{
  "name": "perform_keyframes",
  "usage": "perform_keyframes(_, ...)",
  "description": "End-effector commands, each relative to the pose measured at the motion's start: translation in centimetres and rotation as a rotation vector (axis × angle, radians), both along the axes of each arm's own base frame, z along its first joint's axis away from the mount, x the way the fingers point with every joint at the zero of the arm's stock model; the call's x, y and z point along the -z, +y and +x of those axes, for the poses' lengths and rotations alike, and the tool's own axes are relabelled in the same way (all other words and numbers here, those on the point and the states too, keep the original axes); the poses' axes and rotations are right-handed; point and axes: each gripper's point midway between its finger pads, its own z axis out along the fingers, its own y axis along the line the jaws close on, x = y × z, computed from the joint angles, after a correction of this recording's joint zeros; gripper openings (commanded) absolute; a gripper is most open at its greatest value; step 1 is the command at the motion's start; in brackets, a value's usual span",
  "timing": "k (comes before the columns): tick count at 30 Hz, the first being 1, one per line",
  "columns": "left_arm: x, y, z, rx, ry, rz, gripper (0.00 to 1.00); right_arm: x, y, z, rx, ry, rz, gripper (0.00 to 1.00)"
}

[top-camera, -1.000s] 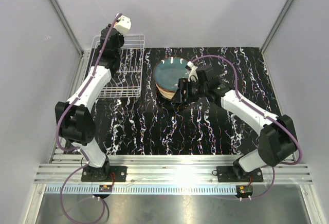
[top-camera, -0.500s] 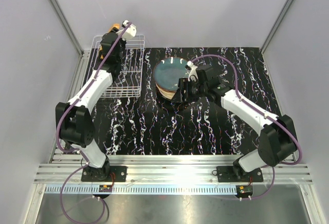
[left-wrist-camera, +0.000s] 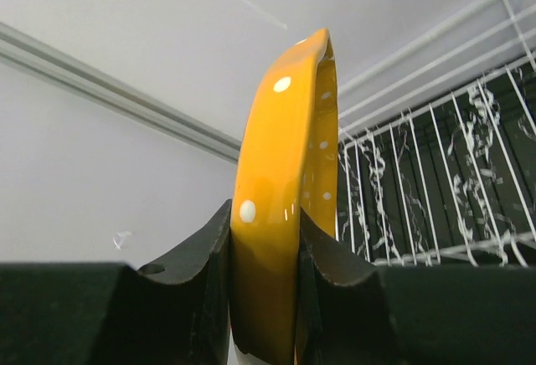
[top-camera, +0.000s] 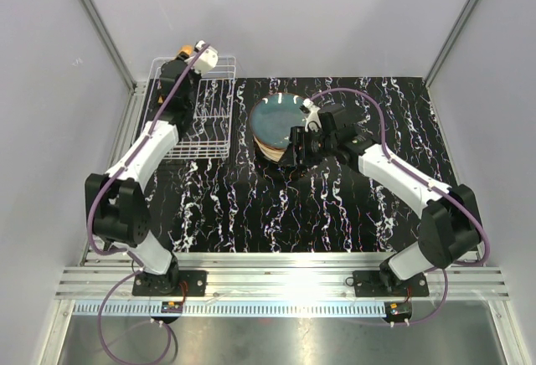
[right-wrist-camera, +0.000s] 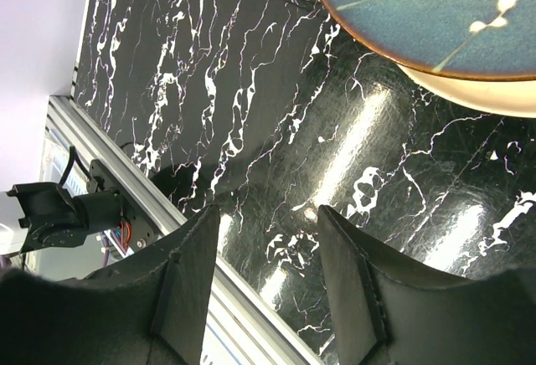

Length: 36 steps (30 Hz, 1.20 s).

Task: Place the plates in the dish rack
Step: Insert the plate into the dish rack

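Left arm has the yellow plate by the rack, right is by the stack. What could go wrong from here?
The yellow plate is pinched only at its rim by the left gripper; it could slip or miss the dish rack. The right gripper, open beside the plate stack, could knock it.

You can see the yellow plate (left-wrist-camera: 280,214) is smooth and shiny, like glazed pottery. The left fingers (left-wrist-camera: 193,290) look like dull black plastic. The rack (top-camera: 208,118) is thin white coated wire. The blue plate (right-wrist-camera: 419,5) is glossy too. The black surface (right-wrist-camera: 276,131) shines like polished stone.
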Motion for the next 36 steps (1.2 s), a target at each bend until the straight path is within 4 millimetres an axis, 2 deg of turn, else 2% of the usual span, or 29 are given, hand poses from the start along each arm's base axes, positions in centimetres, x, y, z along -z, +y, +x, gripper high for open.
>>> perform_keyframes(1,-9.9,2.1,-4.4,-0.015,-0.299,-0.042,0.0,-1.6,0.8,0.2,-0.037,-0.039,0.029,0.57)
perform_keyframes(2,-10.9,2.6,-5.6,-0.018,-0.322,-0.052,0.0,-1.5,1.0,0.2,-0.042,-0.035,0.034,0.57)
perform_keyframes(3,-10.1,3.2,-6.1,-0.017,-0.31,-0.057,0.0,-1.8,1.0,0.3,-0.046,-0.038,0.037,0.57)
perform_keyframes(4,-10.2,3.5,-6.6,-0.012,-0.315,-0.069,0.0,-1.7,1.1,0.3,-0.048,-0.033,0.036,0.56)
perform_keyframes(5,-11.3,3.8,-8.0,-0.007,-0.344,-0.08,0.0,-1.8,1.3,0.2,-0.058,-0.031,0.04,0.57)
perform_keyframes(6,-10.3,4.1,-8.3,0.009,-0.33,-0.077,0.0,-1.8,1.3,0.2,-0.059,-0.026,0.039,0.56)
perform_keyframes(8,-10.9,5.0,-9.8,0.01,-0.351,-0.092,0.0,-2.0,1.4,0.2,-0.068,-0.027,0.037,0.57)
perform_keyframes(10,-10.9,5.3,-10.2,0.002,-0.347,-0.1,0.0,-2.1,1.4,0.3,-0.069,-0.028,0.037,0.56)
perform_keyframes(13,-11.9,4.6,-10.9,0.034,-0.392,-0.121,0.0,-2.3,1.4,0.4,-0.068,-0.032,0.038,0.56)
perform_keyframes(16,-13.4,1.9,-12.0,0.156,-0.43,-0.275,0.0,-2.2,1.3,0.3,-0.061,-0.035,0.045,0.56)
perform_keyframes(17,-13.6,0.3,-11.8,0.229,-0.402,-0.318,0.0,-2.3,1.4,0.5,-0.057,-0.04,0.053,0.56)
perform_keyframes(19,-13.0,-1.5,-11.1,0.308,-0.372,-0.446,0.0,-1.8,1.5,0.4,-0.057,-0.029,0.054,0.56)
perform_keyframes(20,-12.4,-2.5,-10.0,0.348,-0.348,-0.486,0.0,-1.8,1.6,0.4,-0.057,-0.027,0.059,0.56)
perform_keyframes(22,-11.8,-3.4,-8.8,0.377,-0.336,-0.557,0.0,-1.5,1.6,0.3,-0.06,-0.02,0.057,0.55)
perform_keyframes(23,-10.4,-3.5,-7.5,0.374,-0.314,-0.577,0.0,-1.5,1.5,0.2,-0.062,-0.023,0.055,0.56)
perform_keyframes(25,-9.7,-3.6,-6.1,0.383,-0.339,-0.618,0.0,-1.2,1.3,0.1,-0.064,-0.026,0.043,0.55)
perform_keyframes(26,-9.0,-3.0,-5.6,0.362,-0.348,-0.628,0.0,-1.0,1.0,0.0,-0.068,-0.028,0.028,0.56)
perform_keyframes(31,-8.1,-0.7,-3.2,0.307,-0.399,-0.7,0.0,-0.3,0.6,-0.1,-0.073,-0.031,-0.007,0.56)
perform_keyframes(36,-8.8,2.6,-3.5,0.191,-0.51,-0.682,0.0,0.3,0.9,0.1,-0.084,-0.022,-0.003,0.56)
